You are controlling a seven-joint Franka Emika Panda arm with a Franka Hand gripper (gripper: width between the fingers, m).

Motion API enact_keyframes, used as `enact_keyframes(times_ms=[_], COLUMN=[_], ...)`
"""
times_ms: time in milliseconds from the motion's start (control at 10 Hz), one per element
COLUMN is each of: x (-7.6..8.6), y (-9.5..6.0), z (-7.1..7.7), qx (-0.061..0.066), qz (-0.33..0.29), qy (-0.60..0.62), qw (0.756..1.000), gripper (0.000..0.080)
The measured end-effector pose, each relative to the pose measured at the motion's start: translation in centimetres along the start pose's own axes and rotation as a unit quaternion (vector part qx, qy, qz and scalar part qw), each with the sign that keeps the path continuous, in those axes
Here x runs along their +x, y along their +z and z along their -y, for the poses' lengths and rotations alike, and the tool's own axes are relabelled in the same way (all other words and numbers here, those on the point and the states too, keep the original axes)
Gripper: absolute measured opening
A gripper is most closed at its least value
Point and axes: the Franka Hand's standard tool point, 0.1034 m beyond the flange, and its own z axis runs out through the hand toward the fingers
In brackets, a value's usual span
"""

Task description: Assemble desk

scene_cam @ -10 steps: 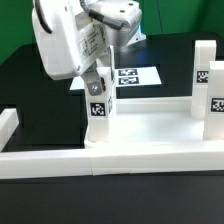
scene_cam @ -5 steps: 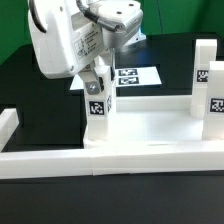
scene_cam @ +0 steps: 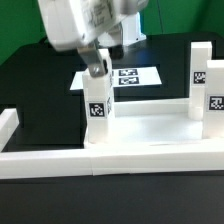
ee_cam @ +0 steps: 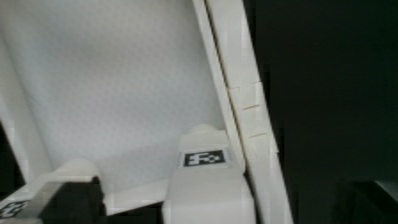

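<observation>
The desk top (scene_cam: 150, 125), a white tray with a raised rim, lies flat in the middle; it fills the left part of the wrist view (ee_cam: 107, 90). A white tagged leg (scene_cam: 97, 110) stands upright in its corner at the exterior view's left and also shows in the wrist view (ee_cam: 214, 185). Two more tagged legs (scene_cam: 203, 68) (scene_cam: 215, 105) stand at the right side. My gripper (scene_cam: 97, 72) hangs straight above the left leg, fingertips at its top end. The fingers no longer clamp the leg.
A long white border rail (scene_cam: 150, 160) runs along the front of the desk top, seen also in the wrist view (ee_cam: 231, 60). A short rail piece (scene_cam: 8, 122) stands at the left. The marker board (scene_cam: 135, 76) lies behind the leg on the black table.
My hand has risen and shifted toward the exterior view's right; the fingers moved from the leg's upper part to its top end. The leg and desk top stayed put.
</observation>
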Motion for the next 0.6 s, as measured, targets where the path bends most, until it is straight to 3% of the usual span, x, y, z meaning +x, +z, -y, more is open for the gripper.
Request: enact_keyframes(times_ms=[200, 600], x=[-1.1, -1.0], y=[-2.6, -2.0], z=[0.2, 0.1], qx=[0.016, 0.013], qz=[0.011, 0.009], qy=[-0.006, -0.007], qw=[1.0, 1.0], gripper=[0.0647, 0.0649])
